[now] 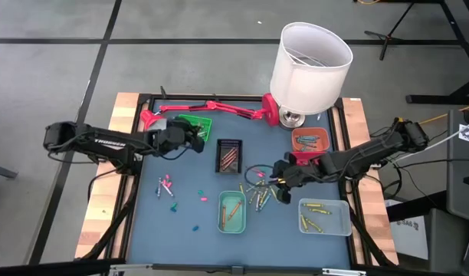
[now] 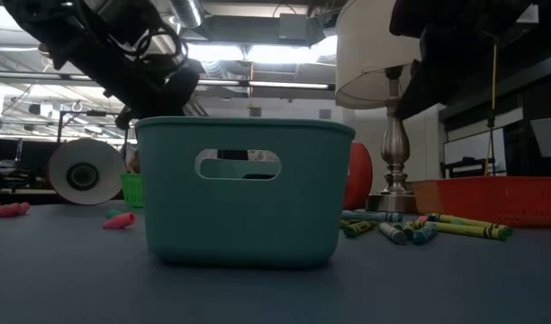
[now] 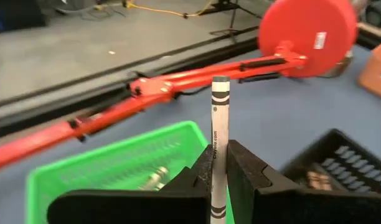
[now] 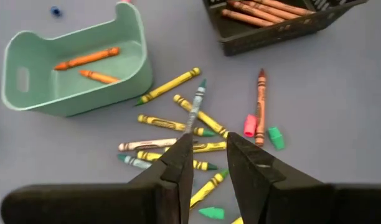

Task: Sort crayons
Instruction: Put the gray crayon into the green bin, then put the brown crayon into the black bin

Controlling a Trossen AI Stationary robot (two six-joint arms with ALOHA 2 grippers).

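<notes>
Left tool [image 3: 219, 171] pinching upright crayon [image 3: 219, 118] | right tool [image 4: 208, 155] spread above loose crayons [image 4: 172, 134]

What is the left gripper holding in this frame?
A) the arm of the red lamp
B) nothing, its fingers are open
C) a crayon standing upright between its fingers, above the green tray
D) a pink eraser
C: in the left wrist view the left gripper is shut on a grey-green crayon that sticks up between its fingers, with the green tray just below and beyond it.
</notes>
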